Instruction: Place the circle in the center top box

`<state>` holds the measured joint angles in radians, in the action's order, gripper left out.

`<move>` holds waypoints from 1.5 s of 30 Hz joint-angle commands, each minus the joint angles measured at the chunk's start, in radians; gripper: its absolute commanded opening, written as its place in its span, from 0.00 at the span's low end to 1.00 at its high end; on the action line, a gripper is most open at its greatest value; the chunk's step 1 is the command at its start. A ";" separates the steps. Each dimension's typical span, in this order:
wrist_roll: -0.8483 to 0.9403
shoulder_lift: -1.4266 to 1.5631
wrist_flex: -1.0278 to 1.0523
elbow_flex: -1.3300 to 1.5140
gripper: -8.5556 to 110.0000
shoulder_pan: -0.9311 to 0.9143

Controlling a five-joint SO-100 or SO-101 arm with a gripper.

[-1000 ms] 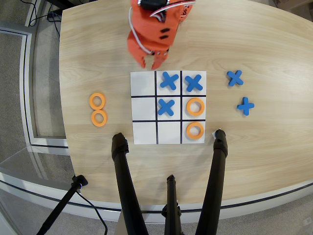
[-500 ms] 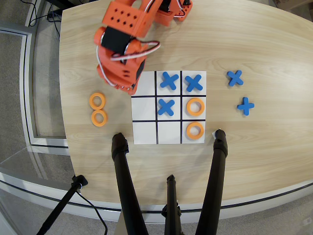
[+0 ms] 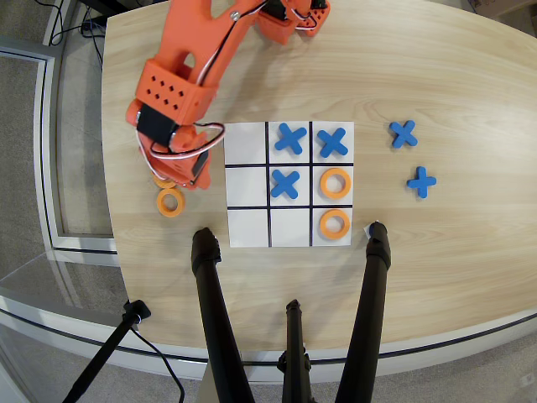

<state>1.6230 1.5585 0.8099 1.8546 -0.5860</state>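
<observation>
The white 3x3 board lies mid-table. Blue crosses fill its far middle, far right and central cells. Orange rings lie in the right cells of the middle row and near row. The near-row middle cell is bare. Left of the board lies a free orange ring; a second ring shows partly under my gripper. The orange arm hides the fingers, so I cannot tell whether they touch the ring, but the jaws are part open.
Two spare blue crosses lie right of the board. Black tripod legs rise over the table's near edge. The arm's base is at the far edge.
</observation>
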 commanded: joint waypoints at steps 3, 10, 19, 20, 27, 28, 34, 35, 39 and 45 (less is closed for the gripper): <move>0.006 -0.063 -0.012 -0.107 0.24 -0.026; 0.015 -0.135 -0.018 -0.169 0.24 -0.048; 0.037 -0.206 -0.028 -0.206 0.26 -0.066; 0.037 -0.212 -0.028 -0.212 0.26 -0.067; 0.043 -0.239 -0.031 -0.241 0.26 -0.078; 0.044 -0.244 -0.034 -0.241 0.26 -0.078; 0.048 -0.267 -0.048 -0.245 0.26 -0.084; 0.048 -0.270 -0.048 -0.245 0.26 -0.084; 0.048 -0.282 -0.052 -0.245 0.26 -0.084; 0.048 -0.302 -0.066 -0.245 0.26 -0.084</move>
<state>1.6644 1.2517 0.7578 1.6460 -0.6642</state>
